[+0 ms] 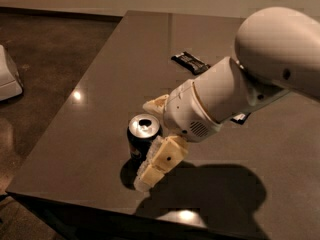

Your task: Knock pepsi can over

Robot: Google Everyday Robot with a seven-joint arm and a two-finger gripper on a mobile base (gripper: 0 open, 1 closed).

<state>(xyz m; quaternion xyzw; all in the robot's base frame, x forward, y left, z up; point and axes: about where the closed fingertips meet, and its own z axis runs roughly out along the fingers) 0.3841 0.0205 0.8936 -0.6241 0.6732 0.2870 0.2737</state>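
Dark table (100, 84) carries the upright pepsi can (144, 126) — between the spread-open fingers (162, 159) of the gripper (144, 144) (one just beside it).

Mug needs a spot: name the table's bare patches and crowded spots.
Bare: left half of the table, from the pepsi can to the far edge. Crowded: front, where the open gripper straddles the can; snack bar beyond the arm.

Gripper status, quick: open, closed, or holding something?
Gripper: open, its fingers spread on either side of the upright pepsi can; holding nothing.
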